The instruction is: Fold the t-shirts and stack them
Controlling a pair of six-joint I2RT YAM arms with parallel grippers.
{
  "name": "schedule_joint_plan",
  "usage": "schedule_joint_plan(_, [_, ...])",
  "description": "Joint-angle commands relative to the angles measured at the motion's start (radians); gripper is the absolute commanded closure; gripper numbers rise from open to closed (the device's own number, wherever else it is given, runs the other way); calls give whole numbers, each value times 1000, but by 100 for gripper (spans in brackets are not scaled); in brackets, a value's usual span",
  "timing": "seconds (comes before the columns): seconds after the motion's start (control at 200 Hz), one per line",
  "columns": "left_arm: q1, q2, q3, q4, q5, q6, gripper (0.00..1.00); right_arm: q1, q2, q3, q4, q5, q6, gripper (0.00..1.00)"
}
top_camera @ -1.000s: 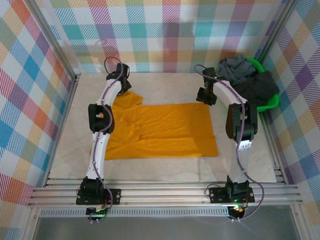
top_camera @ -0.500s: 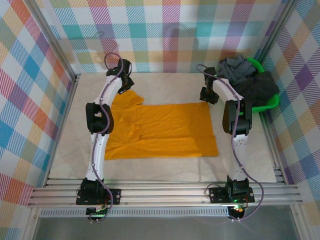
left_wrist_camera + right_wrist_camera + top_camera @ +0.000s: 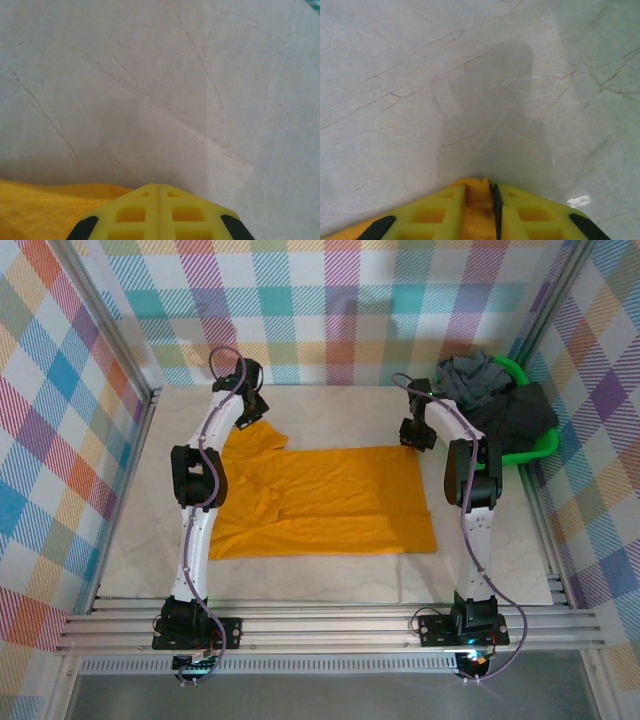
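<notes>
Mustard-orange t-shirt (image 3: 330, 500) lies flat on worktop (image 3: 330, 412); grey and charcoal t-shirts (image 3: 495, 400) sit in basket (image 3: 546, 445). Right claw (image 3: 492, 186) is closing on its far corner. Left claw (image 3: 158, 188) is pressed together at far sleeve, hold unconfirmed. Risk: one-sided lift, giving a skewed fold.

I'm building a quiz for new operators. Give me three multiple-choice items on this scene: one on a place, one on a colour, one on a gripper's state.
1. Where are the grey shirt and dark shirt? A) on a rail B) in the basket C) on the floor
2. What colour is the flat shirt on the table? A) blue B) white C) orange
3. How is the right gripper? A) wide open B) closing on the flat shirt C) holding the basket
Key: 1 B, both are heaped in it at the far right; 2 C, the top view shows it; 3 B, orange cloth is between its closing fingers.
</notes>
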Motion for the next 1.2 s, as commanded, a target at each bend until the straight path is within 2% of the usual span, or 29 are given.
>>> schedule_joint_plan(0.0, [-1, -72, -9, -45, 11, 0, 100, 0, 10, 12, -8, -12, -8, 86])
schedule_joint_plan(0.13, [-1, -103, -15, -60, 14, -2, 100, -1, -16, -9, 17, -4, -35, 100])
schedule_joint_plan(0.335, [-1, -218, -118, -95, 33, -33, 100, 2, -102, -72, 99, -23, -114, 100])
schedule_joint_plan(0.625, [-1, -554, -547, -76, 88, -90, 100, 22, -252, -228, 181, -40, -179, 100])
schedule_joint_plan(0.865, [-1, -905, -890, -97, 52, -139, 100, 25, -425, -424, 226, -37, -139, 100])
schedule_joint_plan(1.2, [4, -1303, -1239, -222, 21, -204, 100, 33, -666, -774, 239, 11, -69, 100])
